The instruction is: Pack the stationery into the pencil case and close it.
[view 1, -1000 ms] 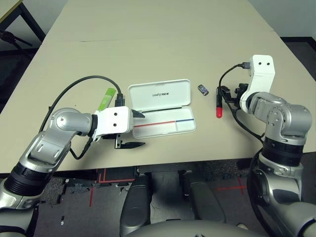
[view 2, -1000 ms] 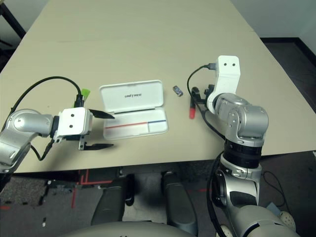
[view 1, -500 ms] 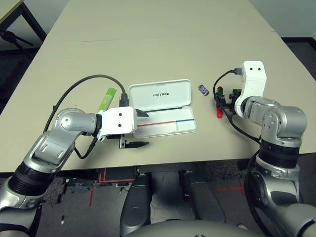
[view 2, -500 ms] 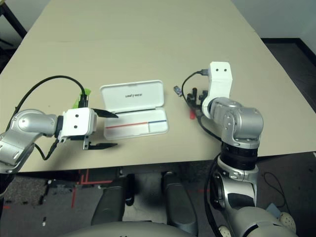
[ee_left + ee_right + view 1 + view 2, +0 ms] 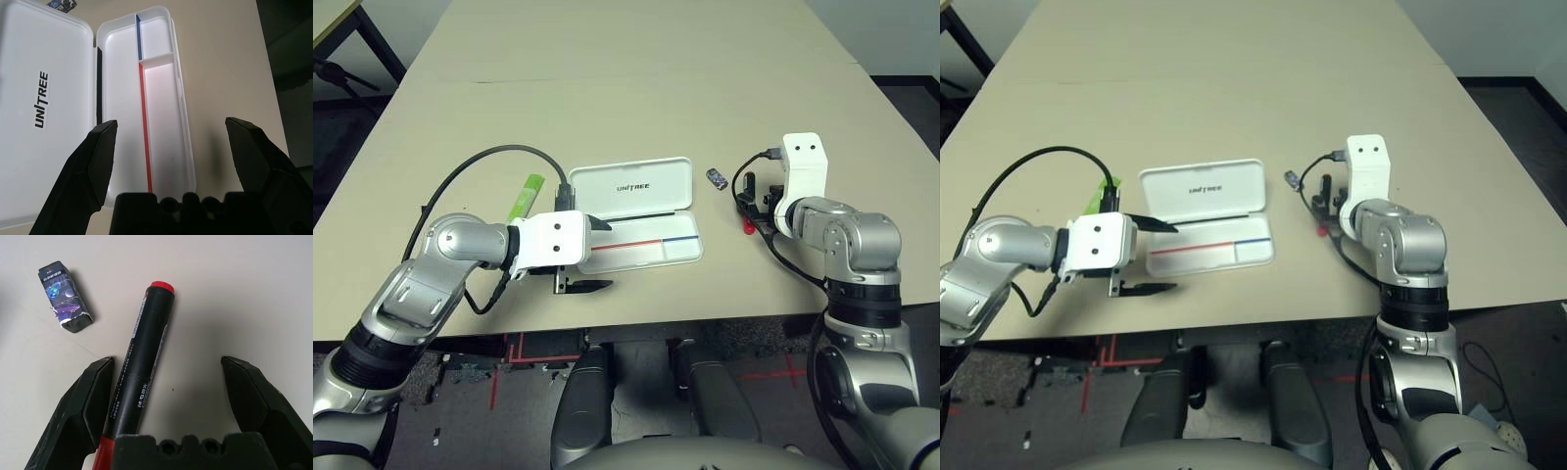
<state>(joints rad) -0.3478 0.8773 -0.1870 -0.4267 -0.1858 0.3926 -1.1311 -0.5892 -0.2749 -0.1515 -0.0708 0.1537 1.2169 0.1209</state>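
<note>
A beige table (image 5: 636,88) fills the head view, with dark floor at the frame edges. The right gripper (image 5: 168,396), fingers spread, straddles the black marker (image 5: 142,367) right of centre, the patterned block (image 5: 65,296) nearby. The left gripper (image 5: 173,147), also spread, sits at the open pencil case (image 5: 636,211) at centre; the highlighter (image 5: 526,195) lies to its left.

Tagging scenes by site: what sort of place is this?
Probably an office or lab test room: a large plain beige table, red tape marks on the dark carpeted floor beneath it, and a black metal furniture leg to one side.
</note>
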